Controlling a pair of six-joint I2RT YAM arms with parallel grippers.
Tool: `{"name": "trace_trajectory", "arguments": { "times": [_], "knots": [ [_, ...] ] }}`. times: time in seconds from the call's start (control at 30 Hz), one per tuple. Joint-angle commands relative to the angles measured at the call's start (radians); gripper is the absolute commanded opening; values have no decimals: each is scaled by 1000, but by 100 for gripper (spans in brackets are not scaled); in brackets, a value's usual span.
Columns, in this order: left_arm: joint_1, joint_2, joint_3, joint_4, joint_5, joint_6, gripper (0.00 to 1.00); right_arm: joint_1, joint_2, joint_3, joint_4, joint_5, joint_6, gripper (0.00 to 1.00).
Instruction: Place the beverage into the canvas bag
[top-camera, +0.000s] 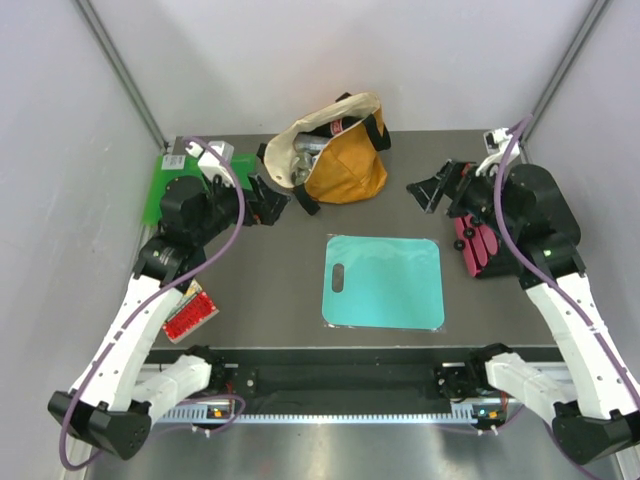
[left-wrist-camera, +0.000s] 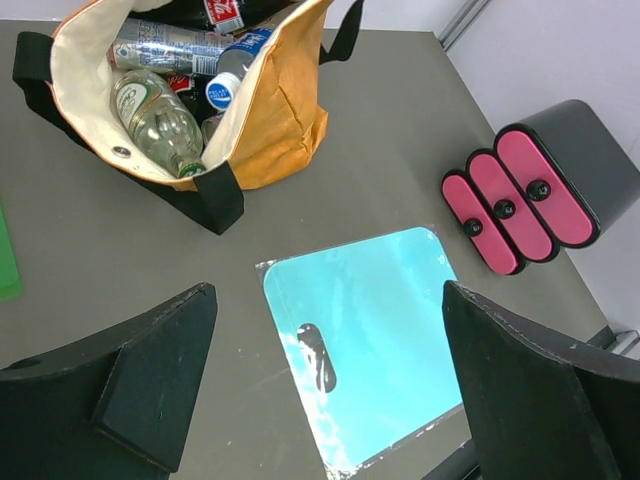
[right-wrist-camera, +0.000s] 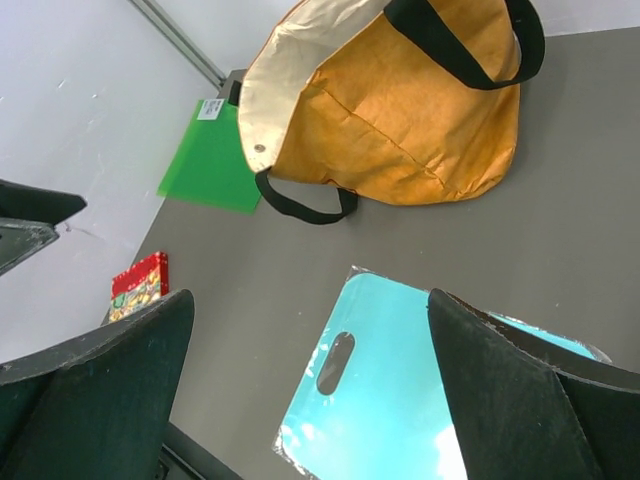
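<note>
Bright even overhead light, soft shadows, white glare on teal mat (left-wrist-camera: 380, 310), sharp focus

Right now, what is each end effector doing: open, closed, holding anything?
Left end effector: open, holding nothing.
Right end effector: open, holding nothing.

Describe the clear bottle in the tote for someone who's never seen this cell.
Find the mustard-yellow canvas bag with black strap handles at the far middle of the grey table. In its open, cream-lined mouth, the clear bottle lies closest to the rim. It alone is see-through; beside it are a silver can and a blue-and-white cap.
</note>
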Motion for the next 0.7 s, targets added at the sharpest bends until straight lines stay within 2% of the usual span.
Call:
{"name": "trace_trajectory", "arguments": {
  "times": [0.0, 0.67],
  "knots": [
    [-2, -75, -30, 62, 2, -5, 98, -5, -19, -13, 19, 21, -26, 100],
    [-2, -108, 4, 34, -4, 16, 97, -5, -42, -7, 50, 33, -11, 99]
  ]
}}
